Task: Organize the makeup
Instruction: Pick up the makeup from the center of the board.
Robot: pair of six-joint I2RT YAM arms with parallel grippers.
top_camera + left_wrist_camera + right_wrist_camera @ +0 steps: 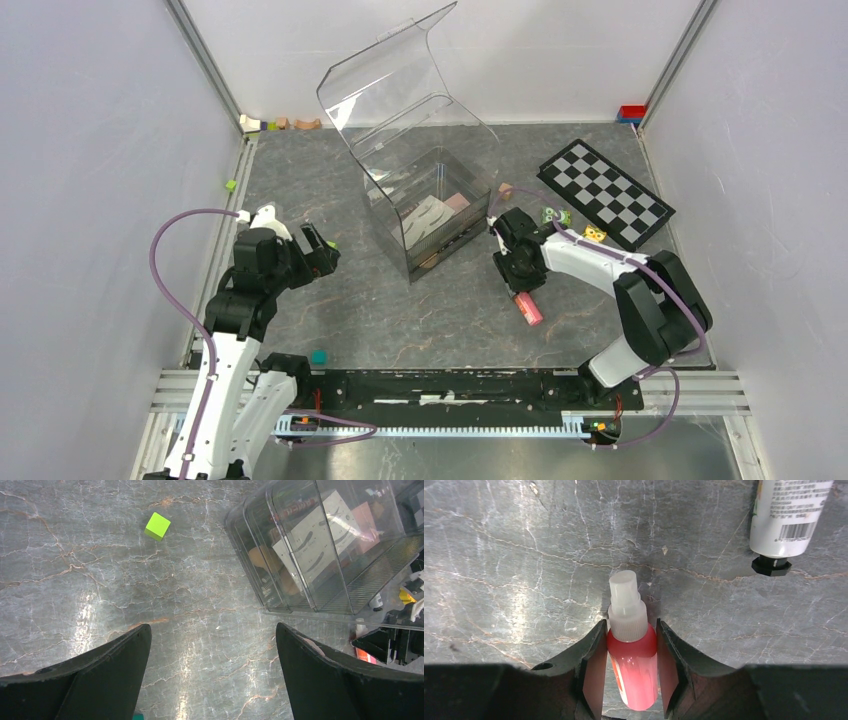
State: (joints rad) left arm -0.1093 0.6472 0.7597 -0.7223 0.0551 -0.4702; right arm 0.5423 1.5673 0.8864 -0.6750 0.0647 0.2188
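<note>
Two black fingers of the right gripper (631,630) clench a pink bottle (633,670) lying flat on the grey marbled table (524,555), at five o'clock from the clear box (430,200) in the overhead view. The bottle is a glossy, translucent cylinder with a ribbed white collar and spray cap. Round and slick, it could roll out of a loose pinch, so the hold is best kept square on the body below the collar and lifted straight before swinging toward the box, whose lid stands open. A white tube (786,515) with a black faceted cap lies apart at one o'clock from the bottle. The left gripper (212,635) hangs released, fingers spread wide over bare stone.
</note>
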